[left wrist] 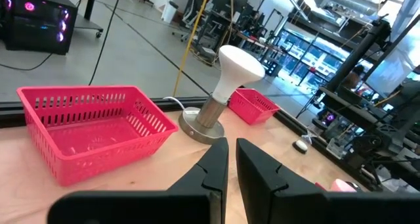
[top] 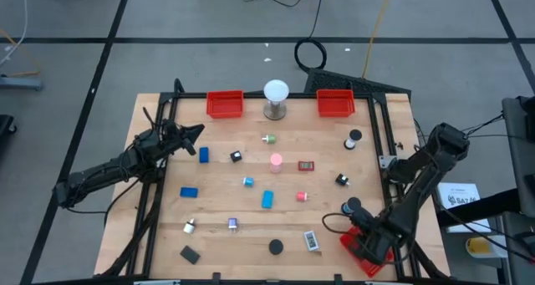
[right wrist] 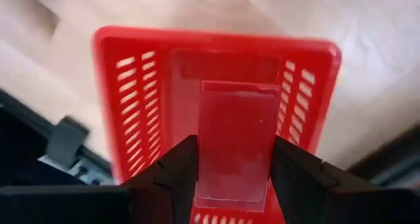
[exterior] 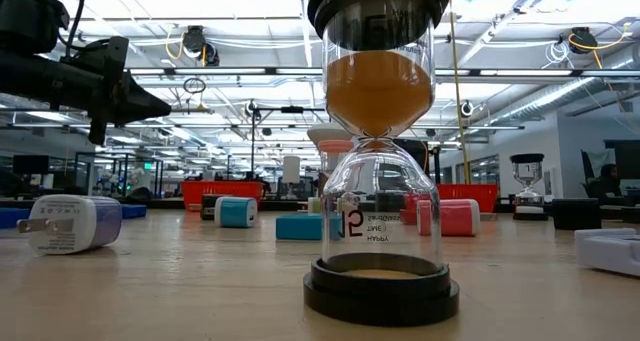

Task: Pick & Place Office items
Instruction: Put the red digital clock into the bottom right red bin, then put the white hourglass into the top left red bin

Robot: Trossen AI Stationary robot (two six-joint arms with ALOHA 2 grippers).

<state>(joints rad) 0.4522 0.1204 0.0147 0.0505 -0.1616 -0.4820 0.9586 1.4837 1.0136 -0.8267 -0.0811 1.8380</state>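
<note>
So the right gripper (right wrist: 234, 159) is down at the near right corner of the table, hanging right over a red mesh tray (right wrist: 118, 99), and its pincer is clamped on a clear red block (right wrist: 236, 142) that sits squeezed between the two dark fingers (right wrist: 174, 168), straight above the tray floor. From overhead the right gripper (top: 374, 241) covers most of that tray (top: 354, 250), so I can't tell if the block touches the mesh or hangs just above it. The left gripper (top: 194, 132) is way over on the far left side, its fingers (left wrist: 213, 165) nearly together with just a thin gap and nothing between them; straight ahead of it are the white globe on its metal base (left wrist: 223, 92) and a red tray (left wrist: 92, 129) just beside that, plus another red tray (left wrist: 252, 104) further past the globe. The rest of the office items are spread over the wood between the two grippers: a blue block (top: 204, 155) closest to the left one, a pink disc (top: 276, 160) about midway, a black disc (top: 275, 247) and a white tag (top: 311, 240) near the right one, and an hourglass (exterior: 380, 151) standing upright.
</note>
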